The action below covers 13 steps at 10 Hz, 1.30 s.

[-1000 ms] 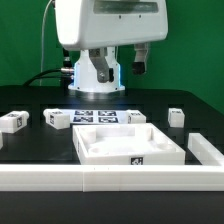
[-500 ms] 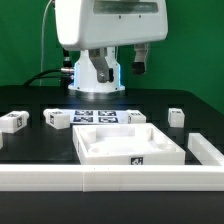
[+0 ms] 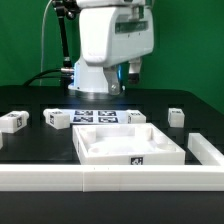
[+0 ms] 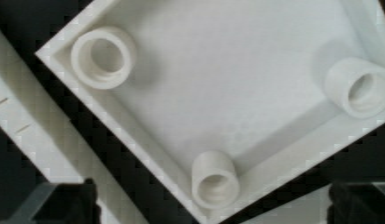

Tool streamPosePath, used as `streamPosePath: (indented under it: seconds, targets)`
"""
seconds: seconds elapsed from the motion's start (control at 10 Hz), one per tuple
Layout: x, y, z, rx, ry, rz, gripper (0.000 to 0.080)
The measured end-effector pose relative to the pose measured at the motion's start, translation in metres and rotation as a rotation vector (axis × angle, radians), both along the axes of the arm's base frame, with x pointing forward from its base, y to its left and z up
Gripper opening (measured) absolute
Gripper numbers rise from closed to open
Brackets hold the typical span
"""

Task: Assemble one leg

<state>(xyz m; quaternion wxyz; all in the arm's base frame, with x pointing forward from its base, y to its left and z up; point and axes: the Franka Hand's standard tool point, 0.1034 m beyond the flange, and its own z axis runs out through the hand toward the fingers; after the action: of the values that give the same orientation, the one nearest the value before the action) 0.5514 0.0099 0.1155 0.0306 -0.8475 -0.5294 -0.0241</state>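
Gripper (image 4: 203, 203), open and empty, hangs above the white square panel (image 3: 100, 148), whose three visible sockets (image 4: 104, 55) hold nothing. Each leg (image 3: 58, 120) in sight lies loose on the black table (image 3: 35, 145) beyond the panel, flanking the marker board (image 3: 97, 117), none grasped. Judged from this, the work is barely begun: picking, carrying and seating a leg are all left to do.
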Motion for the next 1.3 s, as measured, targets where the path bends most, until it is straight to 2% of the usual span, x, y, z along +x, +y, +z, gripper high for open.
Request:
streamPosePath:
  seconds: [0.2,0.6,0.7,0.9,1.0,1.3]
  targets:
    - [-0.004,0.001,-0.02,-0.046,0.004,0.162,0.065]
    - [-0.005,0.0,-0.022,-0.047,0.005,0.176,0.065]
    - [-0.01,-0.002,-0.028,-0.064,-0.005,0.325,0.065]
    - [-0.02,0.009,-0.04,-0.108,0.019,0.483,0.065]
    - [-0.021,0.008,-0.04,-0.107,0.019,0.478,0.065]
    - [-0.037,0.006,-0.044,-0.105,0.033,0.478,0.065]
